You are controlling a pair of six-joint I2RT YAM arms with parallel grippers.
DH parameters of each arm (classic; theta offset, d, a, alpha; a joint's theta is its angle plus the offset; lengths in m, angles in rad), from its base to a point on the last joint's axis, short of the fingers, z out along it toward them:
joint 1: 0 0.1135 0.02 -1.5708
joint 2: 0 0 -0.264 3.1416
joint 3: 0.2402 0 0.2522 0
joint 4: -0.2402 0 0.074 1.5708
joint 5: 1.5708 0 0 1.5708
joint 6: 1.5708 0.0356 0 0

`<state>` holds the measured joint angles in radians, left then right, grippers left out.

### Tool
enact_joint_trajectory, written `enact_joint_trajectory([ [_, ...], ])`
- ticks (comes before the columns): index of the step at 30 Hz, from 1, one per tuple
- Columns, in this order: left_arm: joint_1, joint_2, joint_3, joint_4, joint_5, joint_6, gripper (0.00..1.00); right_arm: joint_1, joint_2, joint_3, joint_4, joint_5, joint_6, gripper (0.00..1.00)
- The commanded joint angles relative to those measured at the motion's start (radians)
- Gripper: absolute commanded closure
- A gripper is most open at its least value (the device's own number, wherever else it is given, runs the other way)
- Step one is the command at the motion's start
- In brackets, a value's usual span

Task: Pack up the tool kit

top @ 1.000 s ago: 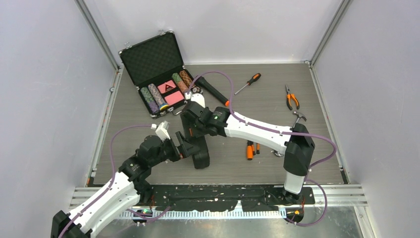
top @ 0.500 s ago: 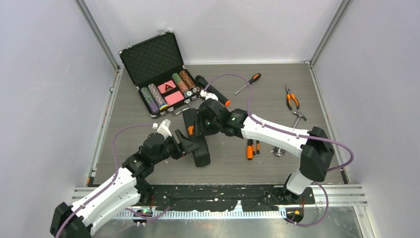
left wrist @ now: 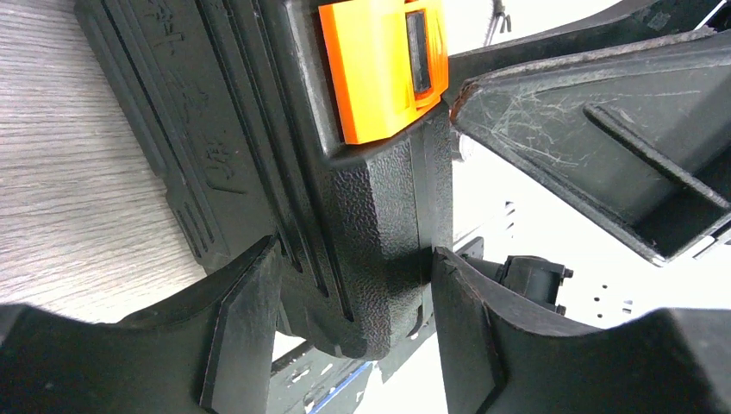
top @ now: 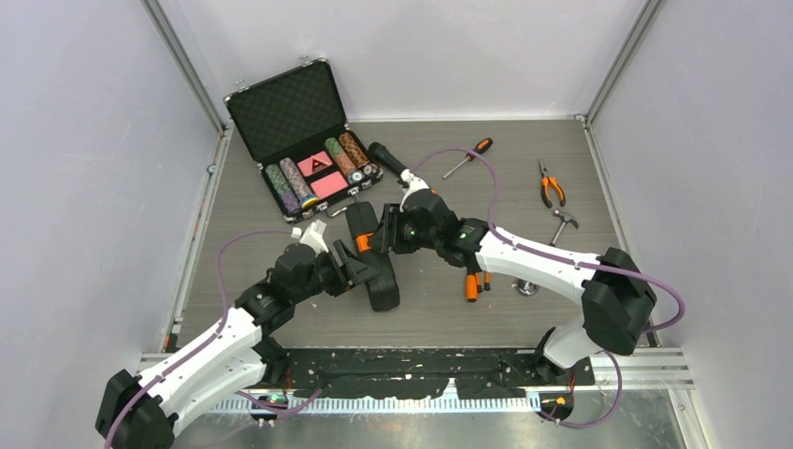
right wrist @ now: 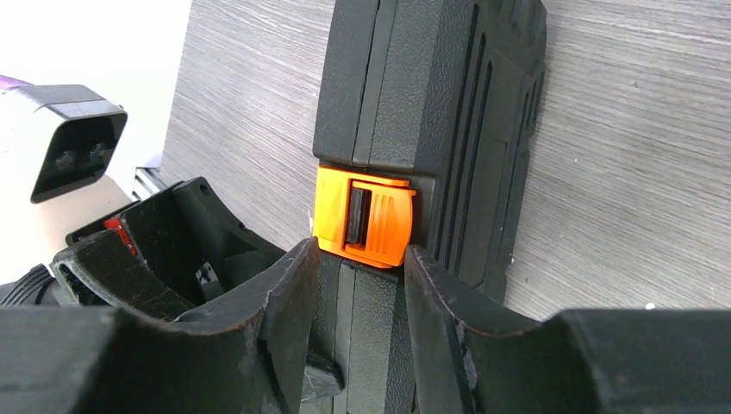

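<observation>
The tool kit case [top: 376, 277] is black, ribbed and closed, and stands on its edge in the middle of the table. Its orange latch [top: 361, 243] faces up and left. My left gripper [top: 353, 277] is shut on the case's near end; in the left wrist view [left wrist: 353, 332] its fingers press both sides below the latch [left wrist: 384, 65]. My right gripper [top: 382, 239] is part open right by the latch, as the right wrist view [right wrist: 362, 323] shows the latch [right wrist: 364, 216] just past its fingertips. Orange-and-black tools lie loose: a screwdriver [top: 468, 156], pliers [top: 551, 187], a hammer [top: 561, 223] and small drivers [top: 474, 281].
An open metal-edged poker chip case [top: 297, 140] stands at the back left. A black flashlight [top: 388, 161] lies beside it. A small metal piece [top: 528, 286] lies near the drivers. Walls close in the table at left, back and right.
My right gripper has turned at the latch. My left arm has shifted slightly forward. The case now shows more fully.
</observation>
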<state>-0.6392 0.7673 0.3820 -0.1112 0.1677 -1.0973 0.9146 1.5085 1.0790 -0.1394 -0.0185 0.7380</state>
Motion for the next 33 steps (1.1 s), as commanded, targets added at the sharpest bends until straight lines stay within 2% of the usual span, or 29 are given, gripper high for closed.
enact_joint_trajectory([
  [1, 0.006, 0.065, -0.020, -0.207, -0.090, 0.092, 0.59, -0.013, -0.025, -0.032, 0.161, -0.047, 0.029, 0.53],
  [8, 0.005, 0.103, 0.009, -0.219, -0.085, 0.128, 0.63, -0.023, -0.028, -0.093, 0.315, -0.114, 0.007, 0.53],
  [15, 0.006, 0.156, 0.031, -0.220, -0.069, 0.153, 0.67, -0.062, -0.038, -0.285, 0.729, -0.262, 0.106, 0.64],
  [19, 0.005, 0.181, 0.047, -0.221, -0.063, 0.169, 0.70, -0.068, -0.005, -0.336, 0.910, -0.328, 0.153, 0.68],
  [24, 0.003, 0.213, 0.067, -0.231, -0.058, 0.191, 0.70, -0.075, 0.076, -0.387, 1.238, -0.410, 0.262, 0.70],
  [33, -0.014, 0.251, 0.067, -0.235, -0.063, 0.201, 0.71, -0.092, 0.125, -0.372, 1.472, -0.484, 0.329, 0.70],
])
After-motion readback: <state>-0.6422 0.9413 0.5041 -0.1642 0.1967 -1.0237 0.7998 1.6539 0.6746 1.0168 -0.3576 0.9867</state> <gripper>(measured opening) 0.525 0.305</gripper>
